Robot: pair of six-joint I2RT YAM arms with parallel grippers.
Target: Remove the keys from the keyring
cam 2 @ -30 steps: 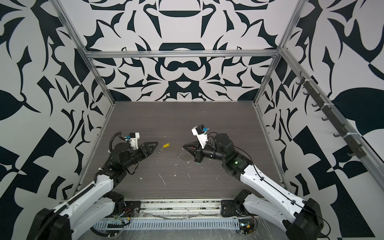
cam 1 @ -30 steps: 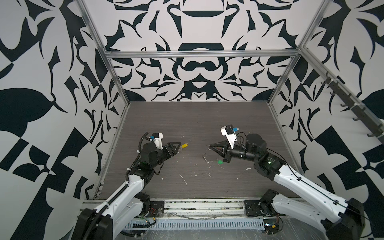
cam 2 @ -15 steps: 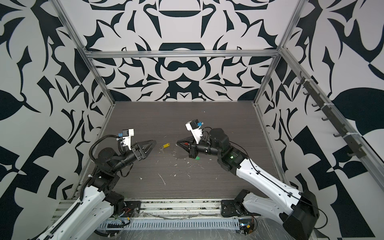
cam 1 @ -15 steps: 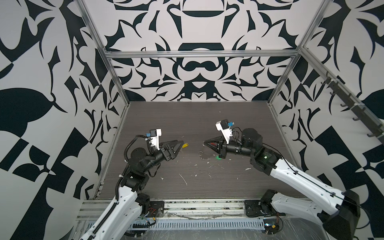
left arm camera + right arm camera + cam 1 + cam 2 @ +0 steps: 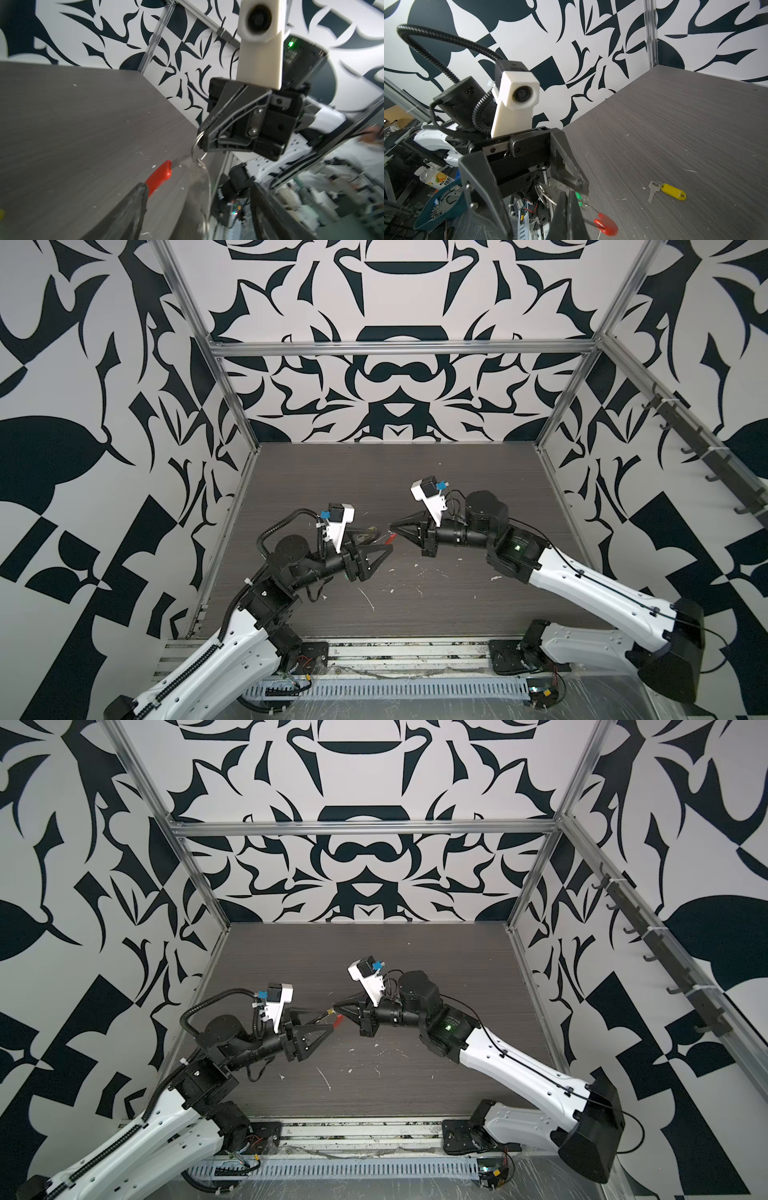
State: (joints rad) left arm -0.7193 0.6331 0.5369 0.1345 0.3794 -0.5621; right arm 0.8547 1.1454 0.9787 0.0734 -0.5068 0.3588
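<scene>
All off walls: left gripper, right gripper, keyring.

You are looking at a dark wood-grain table that is carrying scattered white scraps. A rail of hooks is running along the right-hand wall, and a drink bottle is showing off the table.
</scene>
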